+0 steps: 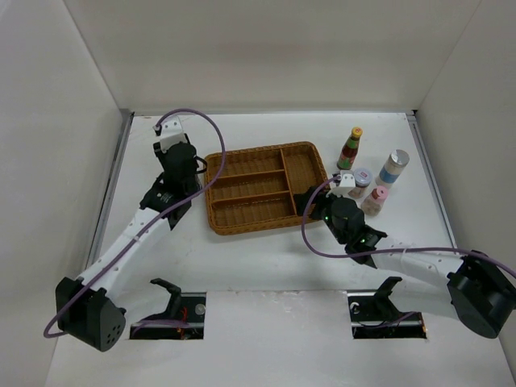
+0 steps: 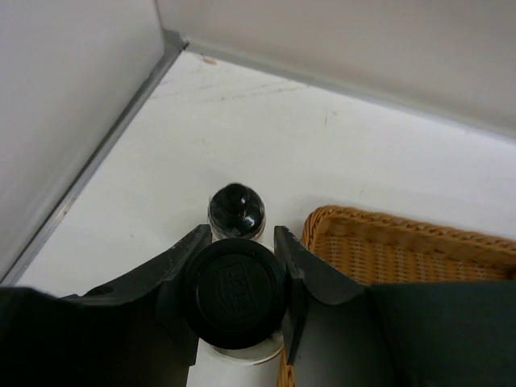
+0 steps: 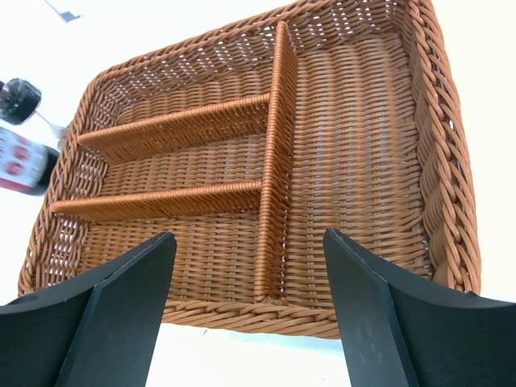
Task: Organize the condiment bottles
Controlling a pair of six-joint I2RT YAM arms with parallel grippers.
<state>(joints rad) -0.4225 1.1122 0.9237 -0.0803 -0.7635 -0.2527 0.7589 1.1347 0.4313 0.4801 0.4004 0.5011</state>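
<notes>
A brown wicker tray (image 1: pixel 260 187) sits mid-tabletop (image 1: pixel 242 258). At its left edge the left gripper (image 2: pixel 240 242) is clamped on a dark-lidded jar (image 2: pixel 234 292), with a black-capped bottle (image 2: pixel 236 211) just beyond. The right gripper (image 3: pixel 248 238) hangs agape, holding nothing, over the tray's near right rim. Toward the tabletop's far right stand the blue-banded bottle (image 1: pixel 394 168), yellow-capped sauce (image 1: pixel 350 147), pink-lidded jar (image 1: pixel 376 199) and pale-lidded jar (image 1: pixel 362 177).
</notes>
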